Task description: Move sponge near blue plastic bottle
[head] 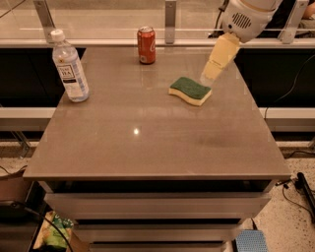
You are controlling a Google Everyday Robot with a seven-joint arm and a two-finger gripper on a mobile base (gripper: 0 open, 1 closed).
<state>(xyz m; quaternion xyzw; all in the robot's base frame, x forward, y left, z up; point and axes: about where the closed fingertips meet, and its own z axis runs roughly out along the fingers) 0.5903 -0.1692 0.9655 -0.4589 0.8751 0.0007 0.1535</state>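
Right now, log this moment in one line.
sponge flat on table | gripper coming down toward it | blue plastic bottle upright, far left

The arm comes in at the upper right corner of the camera view, where only its white, rounded end section with a small vented grille shows. From the underside of that section the pale yellow gripper slants down and to the left, tilted rather than vertical and narrowing toward its tip. The tip hangs low in the upper right part of the view.
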